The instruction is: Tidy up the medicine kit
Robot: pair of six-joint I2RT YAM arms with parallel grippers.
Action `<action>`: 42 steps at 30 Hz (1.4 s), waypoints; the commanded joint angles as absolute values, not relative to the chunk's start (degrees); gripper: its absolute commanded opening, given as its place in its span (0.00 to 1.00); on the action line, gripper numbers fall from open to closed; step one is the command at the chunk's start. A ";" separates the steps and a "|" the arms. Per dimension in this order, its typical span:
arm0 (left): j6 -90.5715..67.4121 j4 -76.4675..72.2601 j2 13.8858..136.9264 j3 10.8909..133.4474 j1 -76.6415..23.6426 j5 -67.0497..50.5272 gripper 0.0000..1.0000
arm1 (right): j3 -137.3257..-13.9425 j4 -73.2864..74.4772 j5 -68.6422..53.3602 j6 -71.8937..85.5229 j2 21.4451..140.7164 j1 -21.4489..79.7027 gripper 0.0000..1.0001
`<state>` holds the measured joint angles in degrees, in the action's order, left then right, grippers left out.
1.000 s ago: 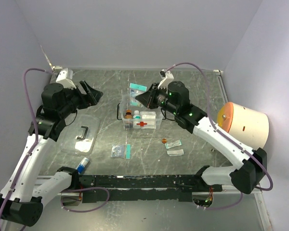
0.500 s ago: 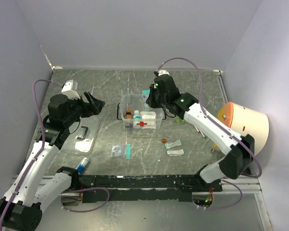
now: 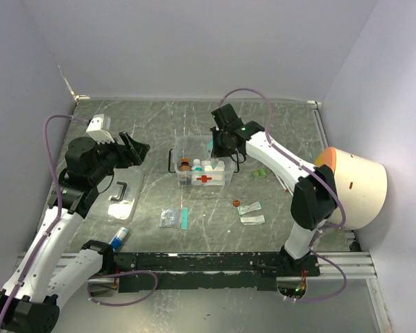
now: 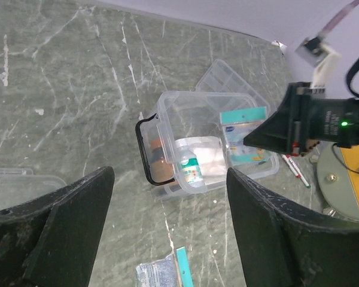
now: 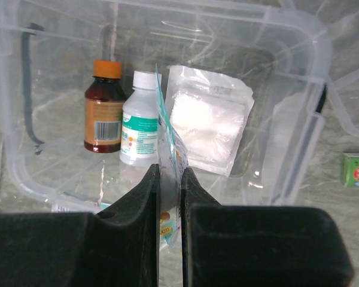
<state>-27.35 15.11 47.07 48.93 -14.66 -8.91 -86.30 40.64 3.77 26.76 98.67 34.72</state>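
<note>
The medicine kit point(image 3: 202, 171) is a clear box with a red cross and stands mid-table. My right gripper point(image 3: 220, 142) hangs over its far side, pointing down into it. In the right wrist view that gripper point(image 5: 169, 173) is shut on a thin clear packet with a teal edge point(image 5: 169, 134), held on edge above the box floor. A brown bottle point(image 5: 104, 107), a white bottle point(image 5: 140, 119) and a white gauze pack point(image 5: 209, 119) lie inside. My left gripper point(image 3: 134, 147) is open and holds nothing, left of the kit point(image 4: 209, 143).
A flat clear lid with a black handle point(image 3: 119, 194) lies at the left, with a blue tube point(image 3: 119, 237) below it. A silver and teal packet point(image 3: 175, 218) lies in front of the kit. Two small packets point(image 3: 251, 213), an orange piece point(image 3: 236, 203) and a green box point(image 3: 259, 173) are to the right. A compartmented tray point(image 4: 227, 75) sits behind the kit.
My right arm has swung its gripper, with the packet, from high above the kit to above its far side, turned downward. The left gripper dipped slightly and stayed open.
</note>
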 commanded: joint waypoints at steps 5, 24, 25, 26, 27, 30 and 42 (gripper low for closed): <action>-27.22 15.12 44.88 49.48 -15.80 -5.01 0.86 | -88.09 38.18 -1.23 32.24 105.42 34.54 0.00; -27.59 15.92 43.43 48.83 -15.85 -2.77 0.86 | -86.69 40.57 -9.88 36.03 111.63 31.43 0.00; -27.60 15.98 43.33 48.85 -15.81 -2.64 0.86 | -86.52 41.19 -10.04 35.99 111.55 31.20 0.00; -27.60 16.03 43.29 48.79 -15.89 -2.63 0.86 | -86.49 41.50 -10.05 35.85 111.53 31.06 0.00; -27.64 16.01 43.28 48.77 -15.87 -2.61 0.86 | -86.36 42.07 -9.96 35.66 111.48 30.99 0.00; -27.73 15.79 43.23 48.69 -15.91 -2.72 0.85 | -86.18 43.34 -8.55 34.70 111.21 30.94 0.14; -28.04 15.80 43.76 49.01 -15.74 -1.67 0.86 | -90.34 48.36 3.08 31.96 107.29 31.32 0.46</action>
<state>-28.05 16.27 43.88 48.51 -15.59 -2.96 -87.61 45.47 -2.59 33.56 110.32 31.24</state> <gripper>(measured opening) 0.860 0.459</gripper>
